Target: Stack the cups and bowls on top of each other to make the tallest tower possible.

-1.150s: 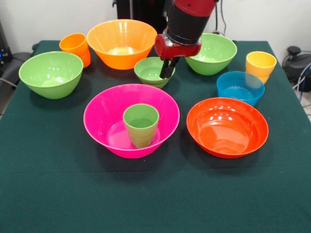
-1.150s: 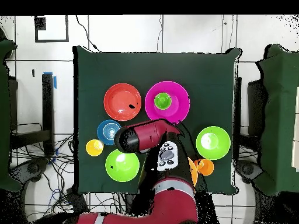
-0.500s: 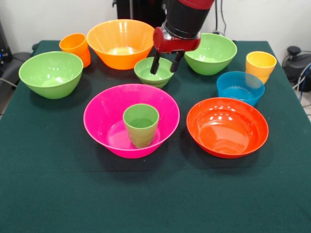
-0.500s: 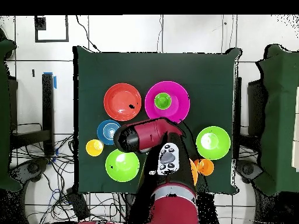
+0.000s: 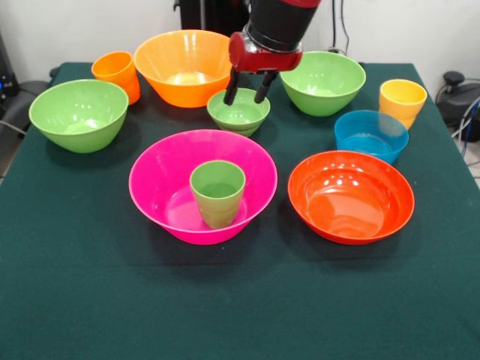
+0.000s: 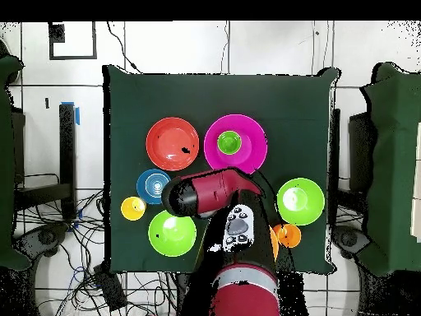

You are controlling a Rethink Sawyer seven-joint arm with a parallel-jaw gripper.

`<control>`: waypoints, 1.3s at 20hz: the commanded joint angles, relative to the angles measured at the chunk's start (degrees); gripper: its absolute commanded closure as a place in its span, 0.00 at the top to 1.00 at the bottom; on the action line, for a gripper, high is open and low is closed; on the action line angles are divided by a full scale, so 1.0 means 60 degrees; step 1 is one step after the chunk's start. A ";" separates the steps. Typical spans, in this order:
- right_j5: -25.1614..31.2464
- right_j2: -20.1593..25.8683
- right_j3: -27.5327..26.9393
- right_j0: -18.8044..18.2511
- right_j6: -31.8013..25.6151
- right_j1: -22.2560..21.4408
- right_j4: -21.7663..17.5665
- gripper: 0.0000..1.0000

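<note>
Front view: the red and black gripper [image 5: 247, 88], its two dark fingers spread apart and holding nothing, hangs over the far rim of the small glossy green plastic bowl [image 5: 238, 112]. Nearer, a green tapered plastic cup [image 5: 217, 193] stands upright inside the large glossy pink flared bowl [image 5: 161, 180], at the centre of the dark green table [image 5: 90, 300]. Overhead view: the arm [image 6: 215, 192] hides the small bowl; cup [image 6: 229, 142] sits centred in the pink bowl [image 6: 251, 144].

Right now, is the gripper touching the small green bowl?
Cannot tell. In the front view the open gripper overlaps the small green bowl's far rim; overhead, the arm hides it.
</note>
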 commanded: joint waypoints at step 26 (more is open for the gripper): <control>-0.1617 -0.0176 0.1562 0.0725 0.1771 -0.0009 0.0331 1.00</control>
